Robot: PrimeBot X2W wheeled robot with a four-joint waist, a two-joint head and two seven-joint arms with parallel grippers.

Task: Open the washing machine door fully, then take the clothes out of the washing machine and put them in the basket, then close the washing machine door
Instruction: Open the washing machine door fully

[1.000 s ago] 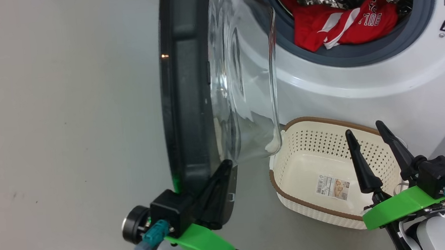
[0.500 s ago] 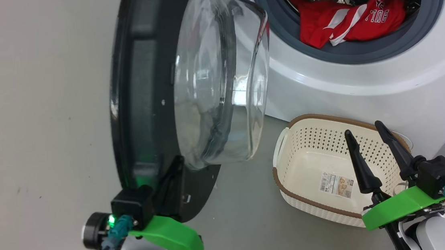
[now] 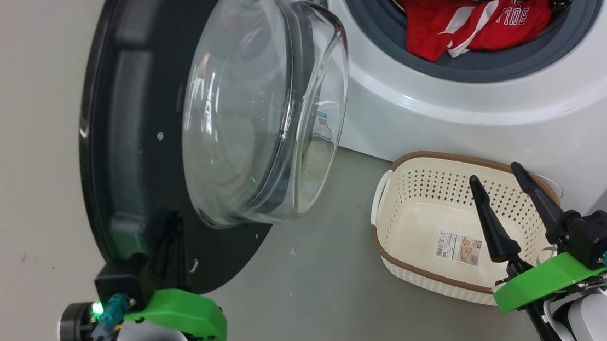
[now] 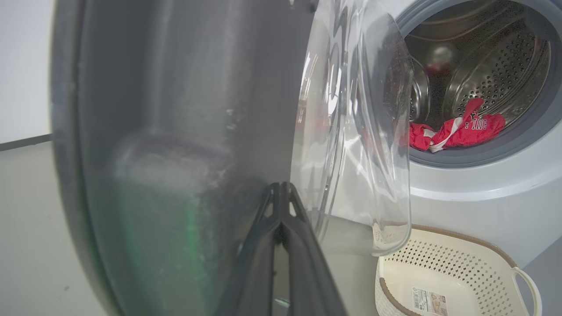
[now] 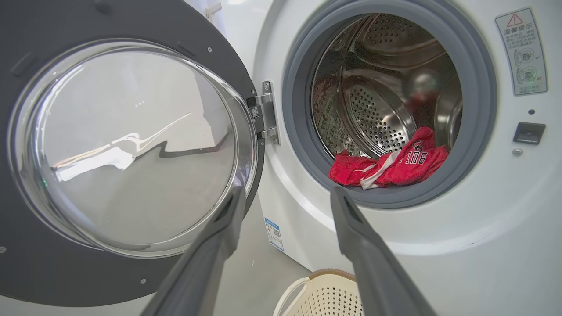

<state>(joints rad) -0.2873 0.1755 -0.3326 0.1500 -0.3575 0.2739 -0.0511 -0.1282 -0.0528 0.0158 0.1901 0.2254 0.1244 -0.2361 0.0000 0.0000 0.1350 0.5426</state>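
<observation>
The washing machine door (image 3: 131, 152) was seen swung well out from the washing machine (image 3: 497, 120), with its dark inner face turned towards the head camera; its glass bowl window (image 3: 260, 114) bulged towards the drum opening. The door was carried by a metal hinge (image 5: 265, 112) at the side of the grey gasket (image 3: 492, 69). The left gripper (image 4: 281, 193) was placed at the door's lower rim, its fingers pressed together with nothing between them and laid against the inner face just below the glass. The clothes (image 3: 466, 24) were left in the drum (image 5: 377, 118), bunched at the front and draped over the gasket's lower lip. The basket (image 3: 423, 157) was set on the floor (image 3: 320, 301) just beside the machine's front, below the opening; a sticker was seen on its bottom. The right gripper (image 3: 496, 175) was held over the basket's right side, its fingers spread wide apart and clasping nothing. A strip of bare floor was left between the door's lower edge and the basket's left rim; a wider stretch was left beyond the door's outer edge.
</observation>
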